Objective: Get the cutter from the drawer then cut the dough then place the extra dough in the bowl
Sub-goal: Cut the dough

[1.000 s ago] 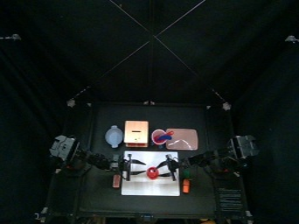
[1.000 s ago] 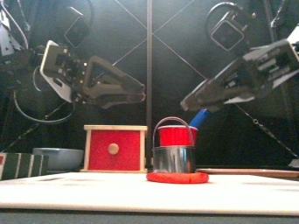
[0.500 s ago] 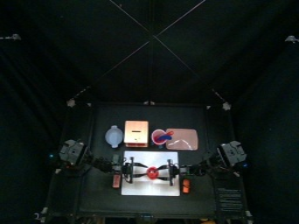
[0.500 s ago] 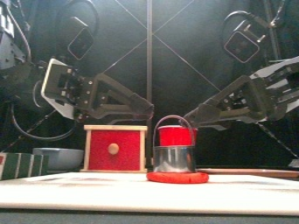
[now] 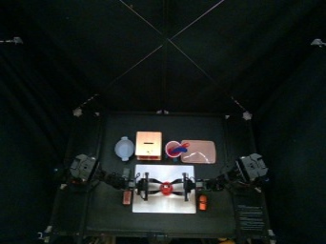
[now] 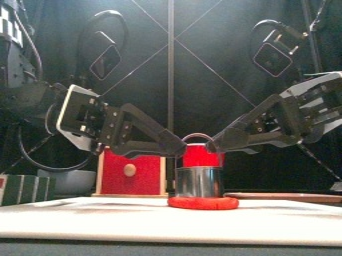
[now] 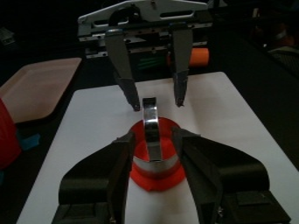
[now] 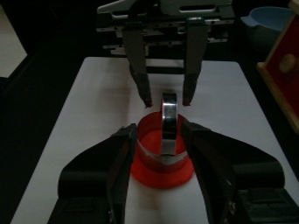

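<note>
I see the cutter (image 6: 198,182) standing on the dough (image 6: 203,203) mid-board (image 6: 80,215). The left fingers (image 7: 111,166) and right fingers (image 8: 117,156) flank it, spread and grasping nothing, probably ready to press down.

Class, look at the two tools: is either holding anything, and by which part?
Nothing is held. The left tool and right tool are open, jaws flanking the cutter standing on the dough.

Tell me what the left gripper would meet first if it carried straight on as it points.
Most likely the round metal cutter with a wire handle, standing on the red dough disc right ahead of the open left gripper, though depth is unclear.
</note>
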Motion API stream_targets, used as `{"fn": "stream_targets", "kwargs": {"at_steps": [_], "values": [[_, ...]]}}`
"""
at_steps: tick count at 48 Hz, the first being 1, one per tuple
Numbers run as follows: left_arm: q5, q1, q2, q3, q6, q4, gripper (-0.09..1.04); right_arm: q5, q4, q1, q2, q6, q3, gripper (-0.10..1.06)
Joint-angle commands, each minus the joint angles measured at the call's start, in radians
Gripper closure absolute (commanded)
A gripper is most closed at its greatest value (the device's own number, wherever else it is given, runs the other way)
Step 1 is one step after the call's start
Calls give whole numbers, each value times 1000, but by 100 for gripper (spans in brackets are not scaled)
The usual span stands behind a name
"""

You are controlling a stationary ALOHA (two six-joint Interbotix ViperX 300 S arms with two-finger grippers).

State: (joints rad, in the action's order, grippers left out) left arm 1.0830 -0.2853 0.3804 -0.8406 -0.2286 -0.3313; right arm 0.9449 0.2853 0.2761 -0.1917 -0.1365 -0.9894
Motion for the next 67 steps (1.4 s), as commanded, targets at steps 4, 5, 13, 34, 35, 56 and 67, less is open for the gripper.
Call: {"fn": "stream_targets", "kwargs": {"at_steps": [4, 5, 13, 34, 35, 56, 67], "values": [[5, 3, -6, 21, 15, 0, 16, -29, -3, -6, 18, -8, 37, 16], [3, 3, -6, 23, 17, 2, 17, -32, -5, -6, 18, -9, 38, 16], [3, 3, -8, 21, 25, 18, 17, -38, 2, -14, 28, -2, 44, 16], [-71, 25, -12, 34, 23, 18, 21, -69, -6, -9, 63, -8, 49, 16], [-72, 25, -14, 35, 21, 18, 21, -74, -6, -11, 61, -6, 48, 16], [-80, 41, -20, 34, 20, 17, 24, -117, -6, -52, 37, -6, 49, 23], [-80, 38, -21, 29, 18, 18, 32, -123, -6, -58, 23, -5, 46, 41]]}}
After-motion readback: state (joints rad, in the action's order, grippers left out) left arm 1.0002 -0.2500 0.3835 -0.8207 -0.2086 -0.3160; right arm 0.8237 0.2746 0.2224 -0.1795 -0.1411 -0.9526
